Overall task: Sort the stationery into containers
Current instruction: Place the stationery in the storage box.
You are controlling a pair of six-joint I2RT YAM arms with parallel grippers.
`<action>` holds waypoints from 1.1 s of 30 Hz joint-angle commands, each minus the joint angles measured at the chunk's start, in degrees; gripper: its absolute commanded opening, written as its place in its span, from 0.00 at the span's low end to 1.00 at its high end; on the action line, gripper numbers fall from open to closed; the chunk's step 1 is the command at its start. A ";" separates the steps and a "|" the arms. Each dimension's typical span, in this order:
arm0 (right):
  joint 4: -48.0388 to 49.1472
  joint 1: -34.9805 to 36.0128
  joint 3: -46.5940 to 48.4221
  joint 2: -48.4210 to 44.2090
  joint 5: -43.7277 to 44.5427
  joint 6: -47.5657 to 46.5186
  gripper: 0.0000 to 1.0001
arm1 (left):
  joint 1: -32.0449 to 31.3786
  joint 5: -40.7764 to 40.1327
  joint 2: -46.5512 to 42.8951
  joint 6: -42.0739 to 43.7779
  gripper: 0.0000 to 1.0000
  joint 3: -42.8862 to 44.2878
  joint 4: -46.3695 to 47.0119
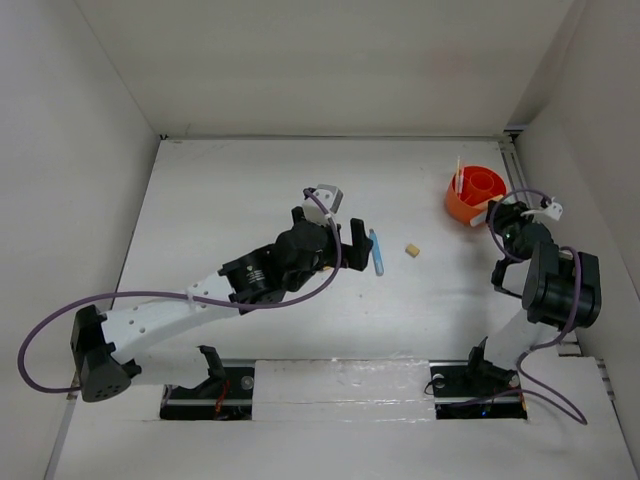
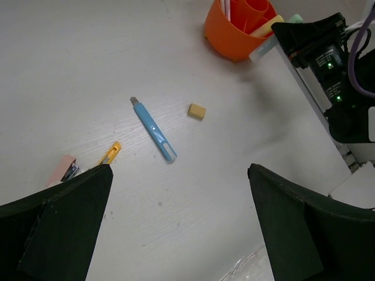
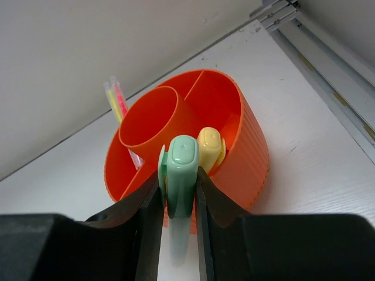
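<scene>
The orange-red cup (image 1: 475, 195) stands at the back right; it also shows in the left wrist view (image 2: 231, 32) and the right wrist view (image 3: 246, 152). My right gripper (image 3: 179, 181) is shut on a pale green pen (image 3: 183, 161), held at the cup's near rim. A yellow pen (image 3: 210, 146) and thin red and yellow sticks (image 3: 116, 96) stand in the cup. My left gripper (image 2: 179, 170) is open and empty above the table. Beyond it lie a blue pen (image 2: 153, 129), a tan cube (image 2: 197, 111) and a yellow-black stick (image 2: 110, 154). The white eraser is out of view.
A small pink object (image 2: 63, 170) lies left of the yellow-black stick. A metal rail (image 3: 319, 50) runs along the right wall beside the cup. White walls close in the table on the left, back and right.
</scene>
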 commanded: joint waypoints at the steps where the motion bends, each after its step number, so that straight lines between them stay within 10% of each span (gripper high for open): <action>1: 32.07 -0.61 3.42 -0.14 -2.50 2.98 0.00 | -0.32 1.58 -0.27 0.88 1.00 -1.12 4.11; 33: 32.34 0.44 11.69 3.73 -3.03 -0.44 0.02 | -0.32 4.31 1.40 1.94 1.00 -1.65 5.70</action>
